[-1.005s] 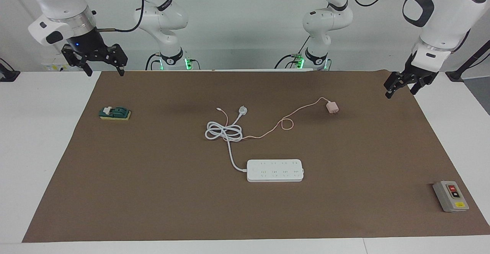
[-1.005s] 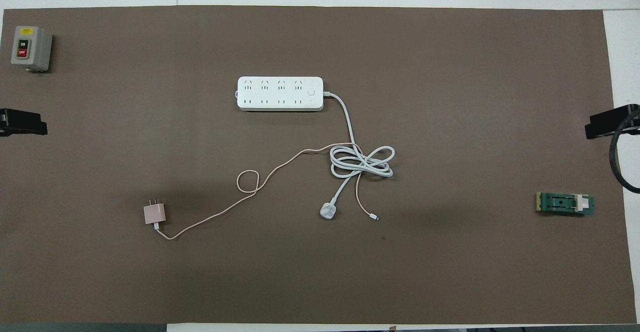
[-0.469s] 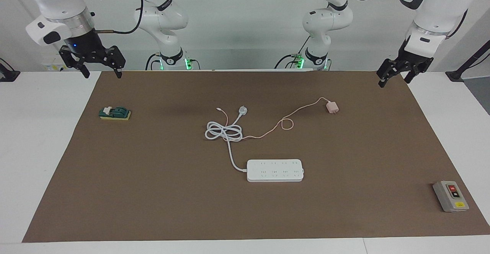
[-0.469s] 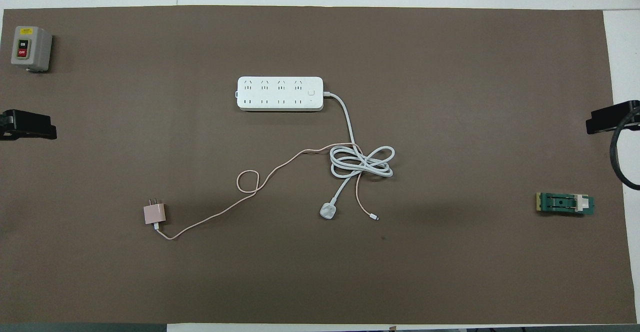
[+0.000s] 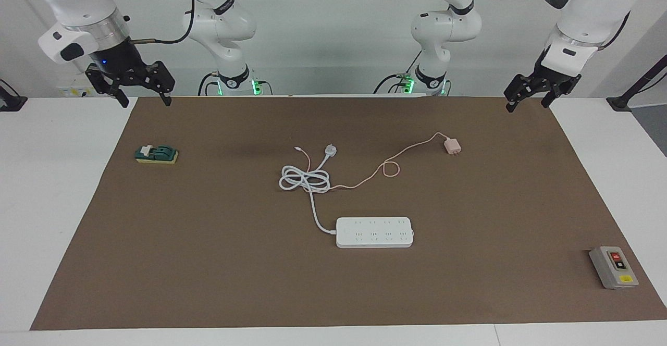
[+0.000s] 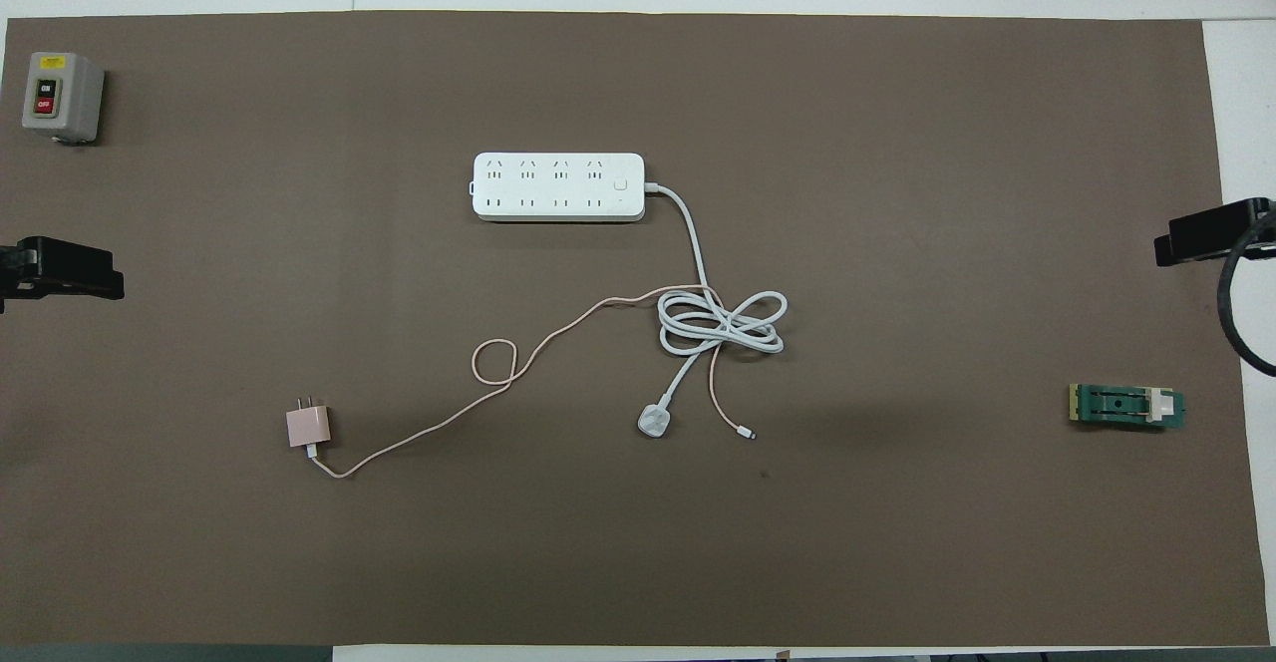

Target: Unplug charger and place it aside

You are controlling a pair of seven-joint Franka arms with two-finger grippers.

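Both of my jaws hang released and empty: my left gripper (image 5: 527,95) has drawn up and inward over the brown mat (image 5: 208,262) in the last second, toward the charger (image 5: 452,146), while my right gripper (image 5: 139,89) waits over its own corner. That charger lies loose on the tabletop toward my left arm's end, nearer to me than the power strip (image 5: 374,232) and well apart from it, prongs bare, its pink cable (image 5: 388,169) trailing to the coiled white cord (image 5: 305,179). With the plug out and set aside and my hand rising, I judge the job essentially finished.
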